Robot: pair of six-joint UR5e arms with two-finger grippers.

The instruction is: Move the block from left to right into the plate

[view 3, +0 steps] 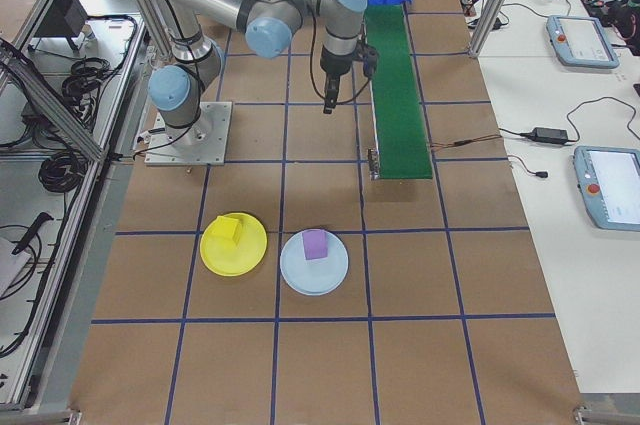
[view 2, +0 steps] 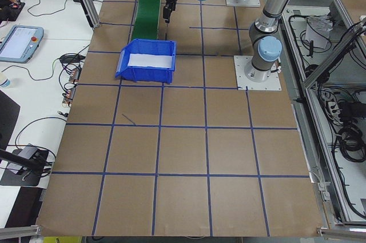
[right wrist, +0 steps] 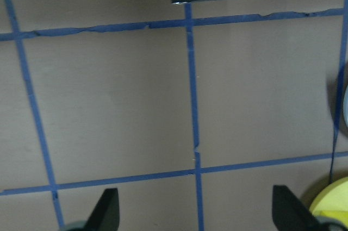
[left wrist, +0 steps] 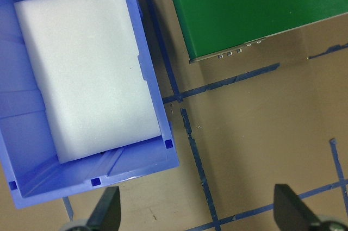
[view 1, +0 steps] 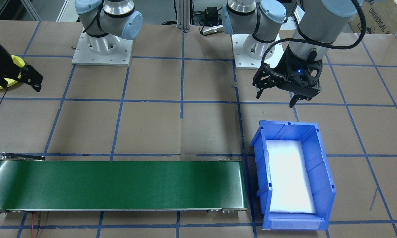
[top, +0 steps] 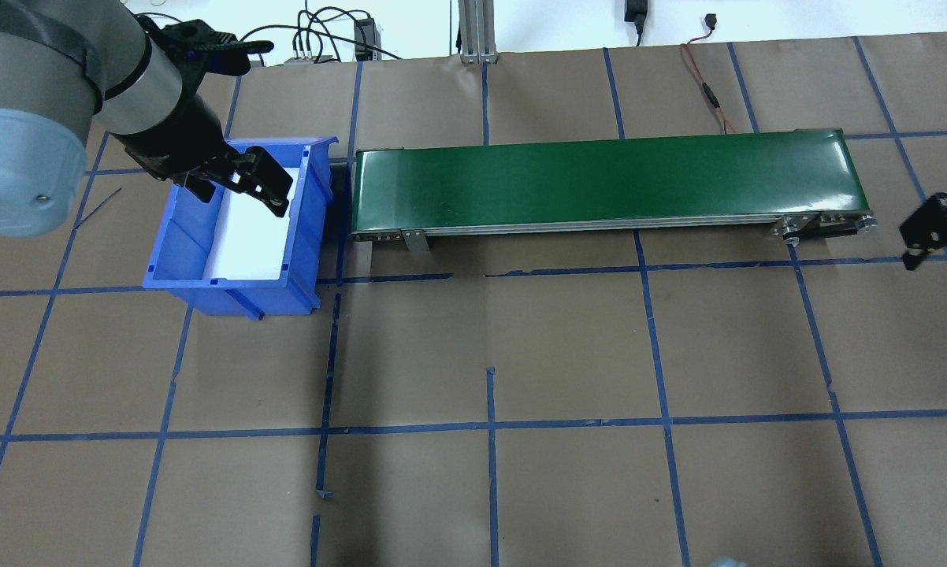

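Note:
No block lies in the blue bin (view 1: pixel 324 172) or on the green conveyor belt (view 1: pixel 119 185). In the exterior right view a yellow block (view 3: pixel 228 230) sits on a yellow plate (view 3: pixel 252 259) and a purple block (view 3: pixel 315 243) on a light blue plate (view 3: pixel 298 279). My left gripper (view 1: pixel 276 97) hangs open and empty above the table beside the bin's near end, also seen as the left gripper (left wrist: pixel 198 214). My right gripper (right wrist: pixel 197 214) is open and empty over bare table past the belt's end, with the yellow plate (right wrist: pixel 333 209) at the corner.
The bin holds only a white foam pad (left wrist: pixel 87 68). The belt (top: pixel 607 181) runs between bin and plate side. The arm bases (view 1: pixel 101 46) stand at the robot's edge. Operators' tablets and cables (view 3: pixel 580 40) lie on side benches.

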